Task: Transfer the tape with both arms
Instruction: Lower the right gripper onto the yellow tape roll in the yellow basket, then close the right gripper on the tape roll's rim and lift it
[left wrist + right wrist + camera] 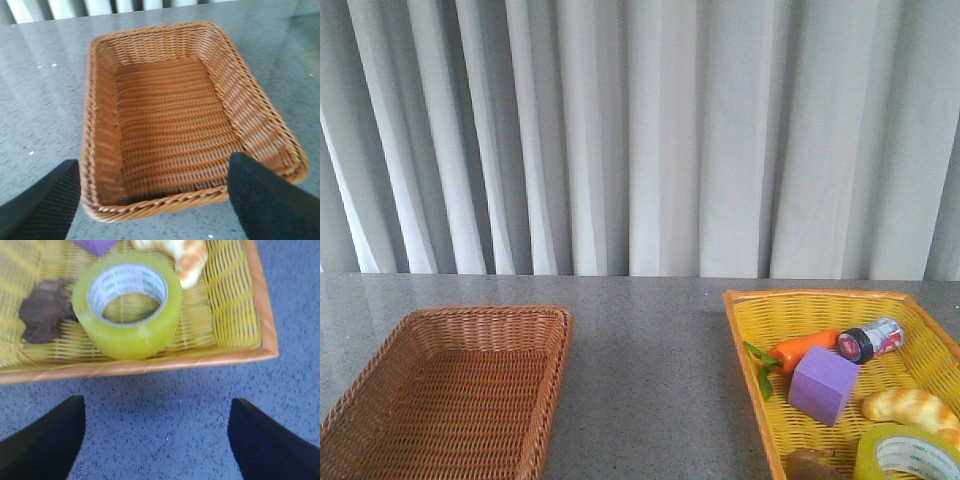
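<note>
On the left of the grey table (640, 330) sits a brown wicker basket (460, 390), nothing in it. The left gripper (152, 200) hangs above the basket's near rim with its jaws spread wide: the left finger (42, 202) lies outside the basket's corner and the right finger (270, 200) over its other near corner, so the basket floor fills the gap between and beyond them. Nothing is held there.

To the right stands a yellow basket (770, 310) with an orange rim. In it lie a carrot (805, 348), a small jar with a black lid (870, 340), a purple cube (823, 385), a bread roll (910, 408), a brown lump (810, 465) (what it is cannot be told) and the tape (908, 452), at the near edge of the front view.

The right gripper (155, 440) hovers over bare table short of that basket, jaws wide apart and holding nothing. The tape (127, 305) lies flat, core opening up, just inside the basket's rim, ahead of the jaws and a little toward the left finger (42, 445); the right finger (272, 442) is well clear of it. The brown lump (45, 310) touches the tape on one side, the bread roll (182, 255) lies just beyond it.
</note>
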{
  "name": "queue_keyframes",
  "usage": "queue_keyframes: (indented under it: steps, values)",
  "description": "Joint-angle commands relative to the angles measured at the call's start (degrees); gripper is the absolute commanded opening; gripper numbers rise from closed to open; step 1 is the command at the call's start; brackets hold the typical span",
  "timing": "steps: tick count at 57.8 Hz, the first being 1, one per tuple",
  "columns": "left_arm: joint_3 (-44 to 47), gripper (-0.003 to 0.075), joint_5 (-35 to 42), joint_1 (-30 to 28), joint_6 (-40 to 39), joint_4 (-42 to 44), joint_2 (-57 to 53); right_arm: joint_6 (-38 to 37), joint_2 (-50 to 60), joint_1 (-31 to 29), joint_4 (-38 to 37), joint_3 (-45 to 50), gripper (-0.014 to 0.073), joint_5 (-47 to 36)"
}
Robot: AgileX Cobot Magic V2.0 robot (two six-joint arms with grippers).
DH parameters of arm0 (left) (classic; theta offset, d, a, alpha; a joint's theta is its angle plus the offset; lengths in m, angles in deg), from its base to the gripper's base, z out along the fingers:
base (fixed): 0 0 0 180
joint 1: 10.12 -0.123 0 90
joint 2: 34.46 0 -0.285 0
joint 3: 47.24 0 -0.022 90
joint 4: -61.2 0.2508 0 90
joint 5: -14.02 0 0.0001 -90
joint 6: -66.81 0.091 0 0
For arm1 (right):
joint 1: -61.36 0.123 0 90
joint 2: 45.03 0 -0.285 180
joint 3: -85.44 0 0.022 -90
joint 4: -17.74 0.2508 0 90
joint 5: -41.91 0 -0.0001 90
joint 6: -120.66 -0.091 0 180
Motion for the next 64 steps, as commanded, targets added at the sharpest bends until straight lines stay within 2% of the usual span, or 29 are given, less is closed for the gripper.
queue_keyframes:
  steps: [1,11,18,45,64]
  values:
    - [-2.0,0.0578,3.7,3.7,2.9,-1.6,0.2,-1.1,-4.6,-0.4,-1.7,-5.0,0.0554,-0.7]
    - [-2.0,0.0578,3.0,12.0,8.1,-4.5,0.2,-2.6,-12.7,-0.5,-1.6,-11.7,0.0554,1.8]
    - [-1.9,0.0578,3.1,15.2,9.3,-5.9,0.2,-2.4,-19.0,-0.5,-1.3,-16.4,0.0554,4.0]
    - [-1.9,0.0578,3.0,15.7,9.3,-5.9,0.2,0.0,-42.3,-0.5,-2.3,-34.4,0.0548,15.2]
    - [-1.9,0.0578,3.0,15.7,9.3,-5.9,0.2,3.3,-52.5,-0.7,-2.7,-42.7,0.0528,20.3]
